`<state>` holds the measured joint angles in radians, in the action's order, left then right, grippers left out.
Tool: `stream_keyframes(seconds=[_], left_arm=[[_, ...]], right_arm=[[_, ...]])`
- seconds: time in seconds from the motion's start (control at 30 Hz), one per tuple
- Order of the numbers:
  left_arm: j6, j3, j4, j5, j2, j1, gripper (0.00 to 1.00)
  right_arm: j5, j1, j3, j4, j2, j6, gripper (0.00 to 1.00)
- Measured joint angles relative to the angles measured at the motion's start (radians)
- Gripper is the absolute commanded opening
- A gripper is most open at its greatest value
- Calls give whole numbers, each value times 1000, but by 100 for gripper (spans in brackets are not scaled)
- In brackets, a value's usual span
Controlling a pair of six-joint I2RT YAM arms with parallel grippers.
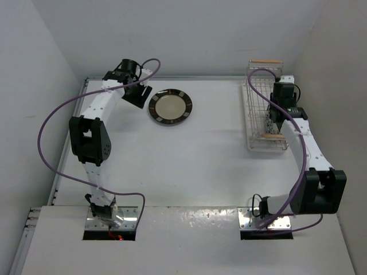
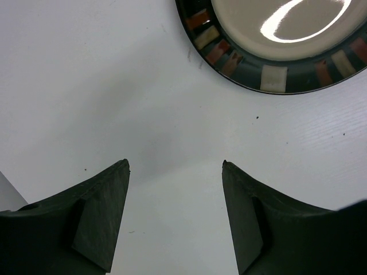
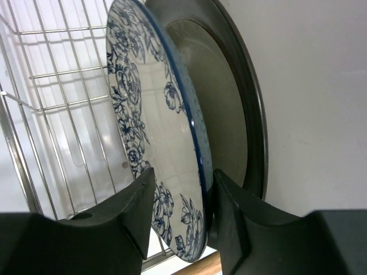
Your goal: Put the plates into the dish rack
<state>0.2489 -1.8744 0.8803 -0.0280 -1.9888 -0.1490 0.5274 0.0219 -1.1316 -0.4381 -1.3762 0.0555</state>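
Observation:
A cream plate with a dark brown rim and pale rectangular marks [image 1: 171,107] [image 2: 275,34] lies flat on the table at the back left. My left gripper [image 1: 139,94] [image 2: 175,162] hovers just left of it, open and empty. The white wire dish rack [image 1: 253,114] [image 3: 57,114] stands at the back right. In it, on edge, stand the blue floral plate [image 3: 149,114] and, behind it, a cream plate with a dark glossy rim [image 3: 229,114]. My right gripper [image 1: 270,123] [image 3: 183,171] straddles the floral plate's lower edge, open, with a gap at the left finger.
The rack's wooden handle [image 3: 200,266] shows just below the floral plate, and the other handle [image 1: 267,61] is at the far end. White walls close in the table at the back and both sides. Purple cables loop from both arms.

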Motion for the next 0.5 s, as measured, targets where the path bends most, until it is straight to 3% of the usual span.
stream_keyframes(seconds=[0.27,0.5], left_arm=[[1,0,0,-21,-6,0,70],[-18,-30,-9,-138,-127,0,71]], right_arm=[[-32,0,-93,-19,0,-16,74],[-33,-10,-211,-21,0,-51,78]])
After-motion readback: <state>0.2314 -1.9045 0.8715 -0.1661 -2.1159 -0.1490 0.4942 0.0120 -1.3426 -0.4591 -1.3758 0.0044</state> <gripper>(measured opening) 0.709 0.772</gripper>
